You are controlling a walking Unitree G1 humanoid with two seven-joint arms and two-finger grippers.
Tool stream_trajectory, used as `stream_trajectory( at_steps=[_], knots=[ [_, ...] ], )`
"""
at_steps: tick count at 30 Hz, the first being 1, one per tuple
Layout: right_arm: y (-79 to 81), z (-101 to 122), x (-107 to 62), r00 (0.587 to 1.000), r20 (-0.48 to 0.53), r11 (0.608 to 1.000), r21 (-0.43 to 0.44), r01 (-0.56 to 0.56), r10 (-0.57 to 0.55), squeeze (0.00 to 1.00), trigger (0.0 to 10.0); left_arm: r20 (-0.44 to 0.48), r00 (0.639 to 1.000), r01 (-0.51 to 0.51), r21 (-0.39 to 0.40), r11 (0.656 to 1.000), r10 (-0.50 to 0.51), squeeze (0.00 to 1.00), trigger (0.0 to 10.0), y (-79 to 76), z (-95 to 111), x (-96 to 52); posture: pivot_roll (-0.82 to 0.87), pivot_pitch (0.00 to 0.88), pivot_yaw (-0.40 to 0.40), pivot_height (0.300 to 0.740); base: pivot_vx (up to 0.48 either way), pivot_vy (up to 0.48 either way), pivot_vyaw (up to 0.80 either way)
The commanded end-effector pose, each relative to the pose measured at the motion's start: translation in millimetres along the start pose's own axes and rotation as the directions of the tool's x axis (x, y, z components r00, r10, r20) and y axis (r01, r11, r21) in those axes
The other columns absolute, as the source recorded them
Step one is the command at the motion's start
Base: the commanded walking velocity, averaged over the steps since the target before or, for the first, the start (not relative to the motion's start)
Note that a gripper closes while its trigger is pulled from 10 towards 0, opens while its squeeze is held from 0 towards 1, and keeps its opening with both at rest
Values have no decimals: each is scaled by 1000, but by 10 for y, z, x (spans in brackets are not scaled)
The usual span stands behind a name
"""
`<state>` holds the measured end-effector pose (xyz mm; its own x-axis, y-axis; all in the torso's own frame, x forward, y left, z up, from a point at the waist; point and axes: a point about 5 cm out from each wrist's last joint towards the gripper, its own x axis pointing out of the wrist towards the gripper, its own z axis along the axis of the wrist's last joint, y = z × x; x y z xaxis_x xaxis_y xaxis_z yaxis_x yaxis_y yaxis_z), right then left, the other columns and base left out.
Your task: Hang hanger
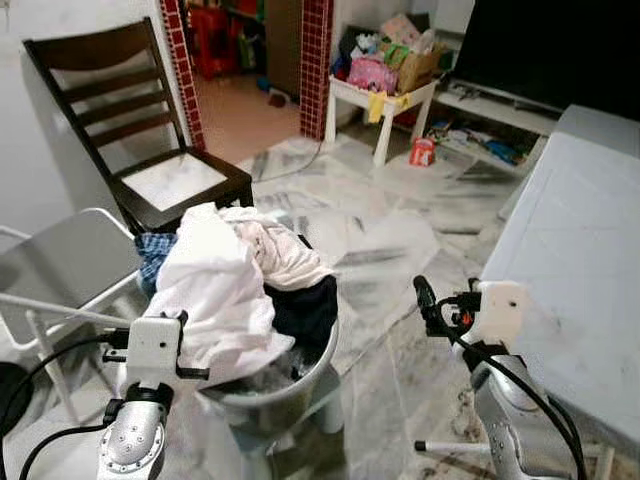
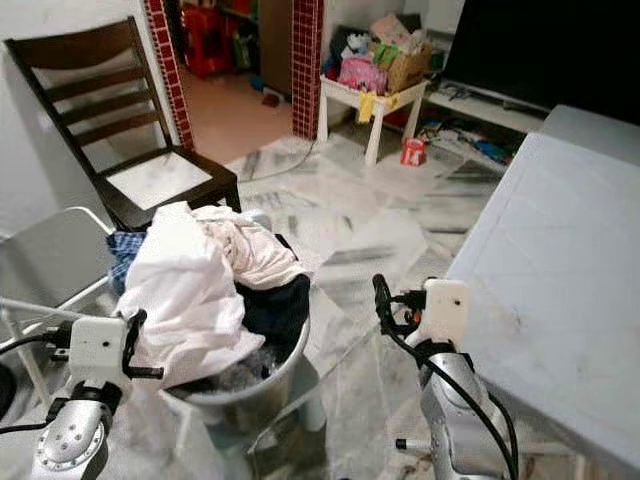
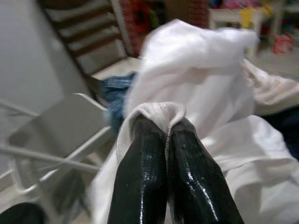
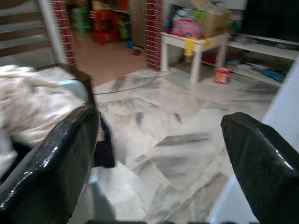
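- Nearest the robot, on its left, the left gripper (image 3: 167, 140) has its two black fingers pressed together on a fold of the white garment (image 1: 215, 285) at the edge of the heap.
- Just beyond, that white cloth drapes over the rim of a grey laundry basket (image 1: 300, 385), which is piled high with clothes.
- Among the pile, a cream piece (image 1: 285, 250) lies on top towards the far side, a dark garment (image 1: 310, 310) hangs at the side facing the open floor, and a bit of blue checked cloth (image 1: 152, 252) pokes out on the robot's left.
- No hanger can be picked out from where the heap is seen; whether one is buried under the clothes cannot be told.
- On the robot's right, the right gripper (image 4: 159, 154) hangs in the air over the marble floor (image 1: 390, 240), its fingers spread wide with nothing between them, well apart from the basket.
- Beside that arm, a pale grey table (image 1: 580, 270) runs along the robot's right.
- To the left, a white folding chair (image 1: 60, 270) stands just beside the basket.
- Behind it, a dark wooden chair (image 1: 140, 130) stands against the wall.
- Farther back, a small white table (image 1: 378, 100) carries a pink bag (image 1: 372, 72) and a cardboard box (image 1: 420, 65).
- A red can (image 1: 422, 152) sits on the floor near that table.
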<state>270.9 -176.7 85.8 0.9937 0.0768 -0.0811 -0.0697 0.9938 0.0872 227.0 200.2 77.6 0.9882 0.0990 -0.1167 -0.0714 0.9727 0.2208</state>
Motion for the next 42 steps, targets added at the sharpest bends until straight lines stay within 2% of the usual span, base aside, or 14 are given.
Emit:
stream_trajectory(
  at_steps=[1,16,23,29,33,38,42],
  knots=[
    [-11,24,24,1000,4,1000,-1,1,-1,0,10000,-6,1000,1,-11,1000,-1,0,10000,-32,-12,-7,-15,0,-2,740,-315,0,0],
    [-1,53,38,999,19,1000,7,30,-30,0,10000,14,1000,19,-17,1000,-19,0,10000,-61,39,75,-38,0,23,740,-310,0,0],
    [-12,80,67,998,33,999,16,52,-53,0,10000,79,997,21,-63,998,-16,0,10000,-69,229,138,-39,0,35,740,-195,0,0],
    [34,88,87,999,35,999,16,39,-39,0,10000,147,986,89,-107,990,-73,0,10000,-193,445,167,-36,0,36,740,0,0,0],
    [31,98,101,998,38,999,15,42,-42,0,10000,150,985,95,-105,990,-79,0,10000,-200,473,168,-34,0,38,740,0,0,0],
    [22,102,108,998,38,999,16,50,-51,0,10000,177,977,145,-169,975,-115,0,10000,-198,560,177,-33,0,44,740,0,0,0],
    [31,86,102,998,34,998,19,52,-52,0,10000,189,972,175,-184,967,-139,0,10000,-219,605,179,-34,0,49,740,0,0,-134]
  ],
)
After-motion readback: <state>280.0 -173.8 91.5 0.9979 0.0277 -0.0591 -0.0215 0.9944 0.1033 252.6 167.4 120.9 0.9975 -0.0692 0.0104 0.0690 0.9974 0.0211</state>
